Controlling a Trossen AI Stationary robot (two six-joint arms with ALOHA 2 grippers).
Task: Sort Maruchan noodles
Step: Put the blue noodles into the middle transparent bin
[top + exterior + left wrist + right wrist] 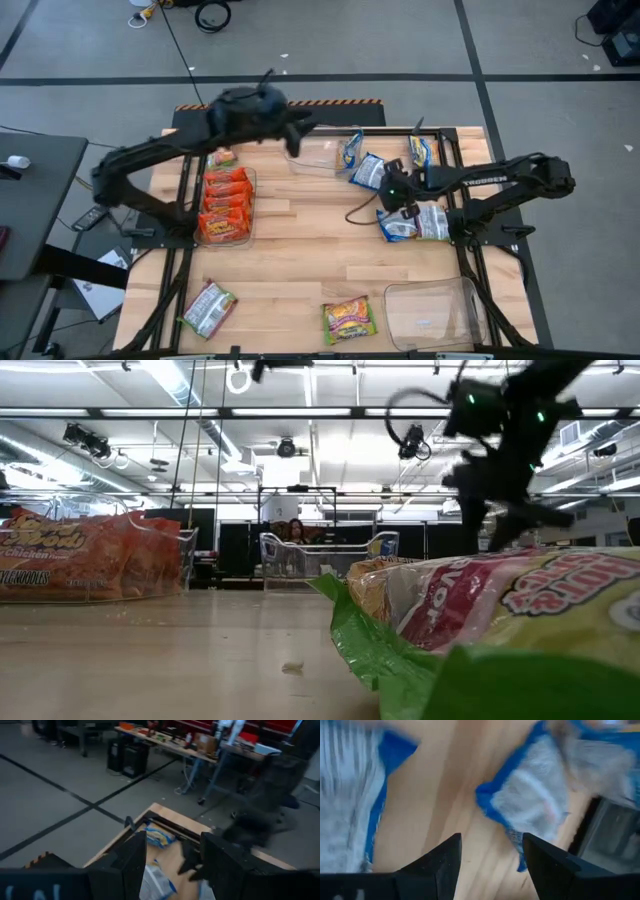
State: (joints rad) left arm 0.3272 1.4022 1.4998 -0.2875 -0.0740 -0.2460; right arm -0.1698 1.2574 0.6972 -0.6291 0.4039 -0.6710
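Several orange-red Maruchan noodle packets (226, 204) lie stacked in a clear tray at the left. Blue-and-yellow packets (367, 171) are scattered at the far right, and two more (415, 223) lie below my right arm. A silver-white packet (208, 308) and a yellow-green one (347, 320) lie near the front edge. My left gripper (300, 128) hangs open high over the far middle, with nothing between its fingers (172, 870). My right gripper (388, 200) is open and points down over bare wood between blue packets (492, 865).
A clear tray (316, 158) holding a blue-and-yellow packet sits at the far middle below my left gripper, and an empty one at the near right corner. One more packet (222, 157) lies at the far end of the orange tray. Bare wood spans the table's middle (310, 240).
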